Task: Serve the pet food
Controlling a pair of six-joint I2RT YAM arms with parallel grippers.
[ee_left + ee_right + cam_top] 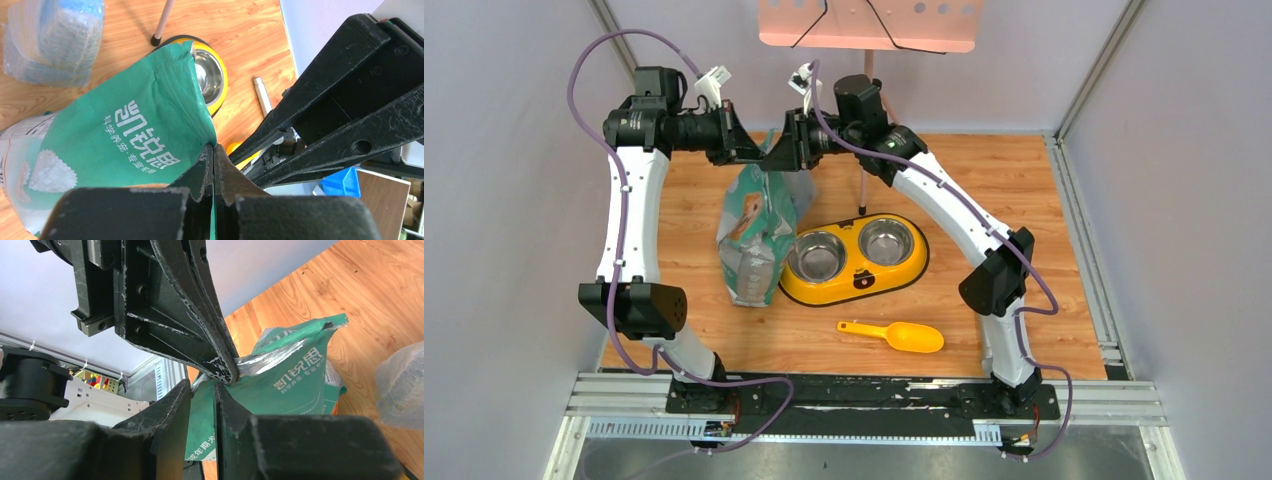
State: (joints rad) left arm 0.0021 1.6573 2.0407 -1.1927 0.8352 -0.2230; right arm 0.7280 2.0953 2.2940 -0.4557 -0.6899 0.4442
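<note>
Clamping the bag (pixel 130 125), left end effector (pixel 214 165) faces right end effector (pixel 202 405) (narrowly parted astride its rim).

Your top camera sits high above and behind the arms (pixel 629 230) and looks steeply down, far enough back to take in the whole wooden table (pixel 1024 190), the green bag (pixel 759 235) and the yellow double bowl (pixel 849 290). Your left wrist camera rides close behind its own fingers (pixel 197 175), looking down past the bag (pixel 130 130) to the double bowl (pixel 223 75) and the table. Your right wrist camera, just as close, looks along its fingers (pixel 172 410) at the left gripper (pixel 229 374) and the top of the bag. All three views share that bag top.
</note>
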